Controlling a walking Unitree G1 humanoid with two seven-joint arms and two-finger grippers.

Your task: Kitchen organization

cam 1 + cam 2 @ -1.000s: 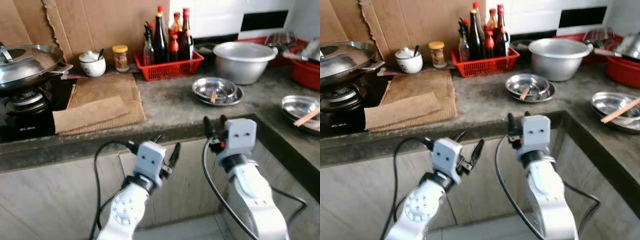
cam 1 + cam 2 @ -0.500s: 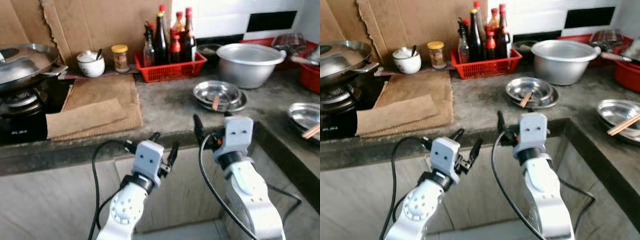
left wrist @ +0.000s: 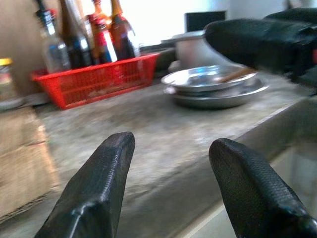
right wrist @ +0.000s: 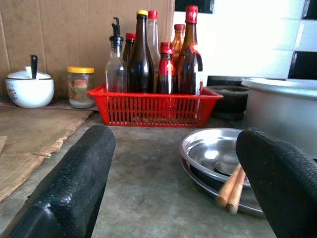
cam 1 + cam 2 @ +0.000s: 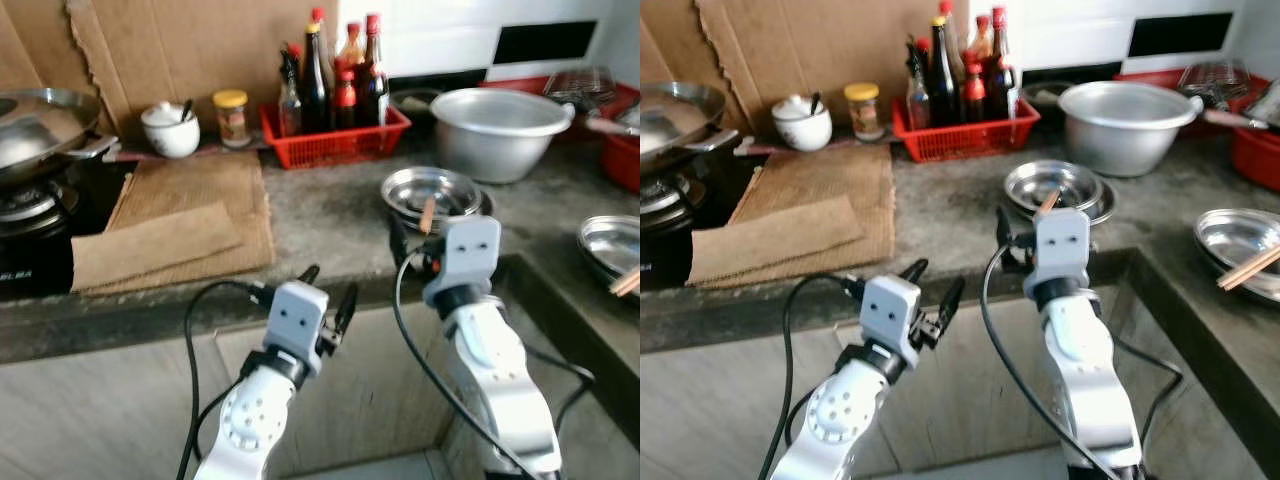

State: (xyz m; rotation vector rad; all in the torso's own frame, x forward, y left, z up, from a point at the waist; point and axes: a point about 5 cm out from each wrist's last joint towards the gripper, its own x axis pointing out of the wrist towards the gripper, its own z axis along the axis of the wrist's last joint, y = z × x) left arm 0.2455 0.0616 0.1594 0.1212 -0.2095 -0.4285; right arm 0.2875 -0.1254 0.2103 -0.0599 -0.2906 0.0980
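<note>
Right wrist view: the right gripper point(image 4: 168, 163), fingers spread wide and holding nothing, faces a stack of shallow round steel plates point(image 4: 208, 148) on the grey stone counter point(image 4: 143, 183). Wooden chopsticks point(image 4: 230, 186) lie in the plates, their long axis running roughly towards the gripper. The plates sit just ahead of this arm, nearer it than the left gripper point(image 5: 325, 297), which is also open and empty just in front of the counter edge.
</note>
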